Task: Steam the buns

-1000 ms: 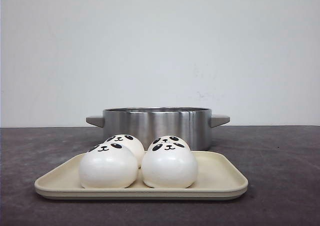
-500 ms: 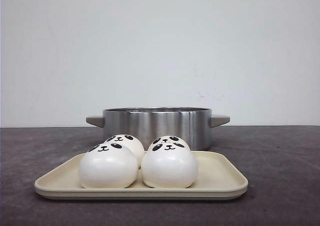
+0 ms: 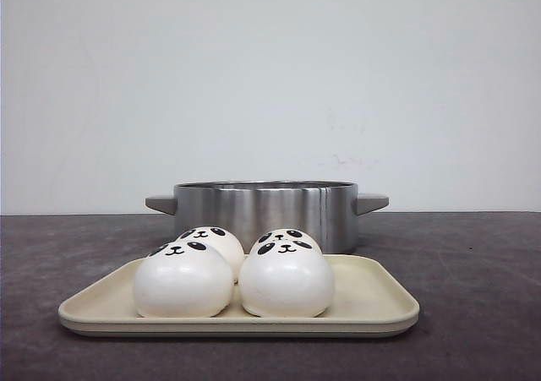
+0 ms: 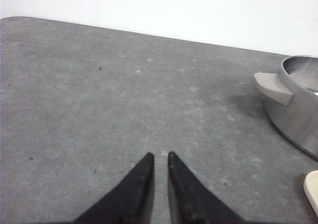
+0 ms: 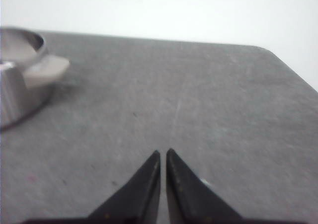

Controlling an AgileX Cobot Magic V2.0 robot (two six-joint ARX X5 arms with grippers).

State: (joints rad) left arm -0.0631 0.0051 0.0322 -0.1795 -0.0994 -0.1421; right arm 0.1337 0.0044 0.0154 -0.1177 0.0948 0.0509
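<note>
Four panda-faced buns sit bunched together on the cream tray, none yet in the steel pot just behind it at 12 o'clock, so by my reading nothing of the task is done. Left end effector and right end effector hover over bare table either side of the pot, tips nearly together, holding nothing.

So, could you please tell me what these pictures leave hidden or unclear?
- Pot interior: front view, its own wall hides it; both wrist views cut the pot at an edge.
- Rear buns: front view, the front buns cover them.
- Tray: left wrist view, only a corner shows.
- Left pincer, right pincer: absent from the front view.
</note>
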